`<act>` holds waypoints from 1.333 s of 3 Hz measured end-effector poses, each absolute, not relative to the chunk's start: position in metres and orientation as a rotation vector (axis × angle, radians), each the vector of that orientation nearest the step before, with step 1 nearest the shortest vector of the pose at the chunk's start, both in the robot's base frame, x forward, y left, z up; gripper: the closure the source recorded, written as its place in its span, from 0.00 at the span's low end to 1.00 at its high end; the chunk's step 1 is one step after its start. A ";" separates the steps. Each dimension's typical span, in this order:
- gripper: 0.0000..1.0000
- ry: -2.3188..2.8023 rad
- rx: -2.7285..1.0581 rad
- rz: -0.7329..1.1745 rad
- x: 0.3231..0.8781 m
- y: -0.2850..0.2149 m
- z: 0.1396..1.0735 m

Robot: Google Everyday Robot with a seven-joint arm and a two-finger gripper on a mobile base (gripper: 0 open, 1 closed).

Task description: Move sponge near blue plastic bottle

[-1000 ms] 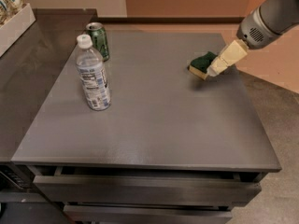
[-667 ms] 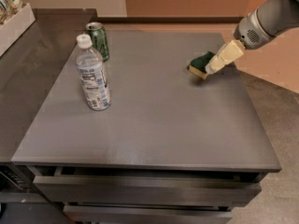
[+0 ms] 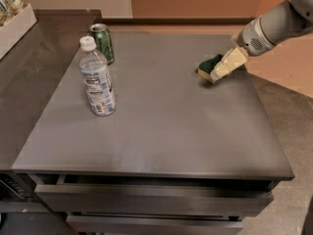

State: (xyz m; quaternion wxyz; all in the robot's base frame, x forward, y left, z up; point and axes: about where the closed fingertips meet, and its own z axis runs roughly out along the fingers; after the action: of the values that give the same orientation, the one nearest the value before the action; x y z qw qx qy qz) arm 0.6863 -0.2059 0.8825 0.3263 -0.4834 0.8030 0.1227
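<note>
The blue plastic bottle point(image 3: 98, 80) stands upright on the bench point(image 3: 161, 131). Well to its right and slightly farther back lies the sponge point(image 3: 208, 62), with the pincer point(image 3: 217, 71) at its right edge. I cannot tell whether it pinches the sponge. Best to secure the hold, then carry the sponge toward the bottle and stop short so the bottle does not topple.

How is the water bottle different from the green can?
The blue plastic bottle is taller and see-through with a white cap; the green can is shorter and solid green. The bottle stands nearer the front, the can behind it. Both stand upright. The claw is at the sponge, far right.
</note>
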 end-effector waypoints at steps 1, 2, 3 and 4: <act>0.00 2.141 -1.295 0.334 0.692 -0.203 0.867; 0.00 2.177 -1.318 0.347 0.695 -0.200 0.855; 0.00 2.200 -1.338 0.357 0.696 -0.198 0.847; 0.18 2.212 -1.354 0.366 0.696 -0.197 0.840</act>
State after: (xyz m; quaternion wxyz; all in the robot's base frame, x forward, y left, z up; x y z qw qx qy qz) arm 0.6957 -0.1971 0.8404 0.2586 -0.4993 0.8159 0.1349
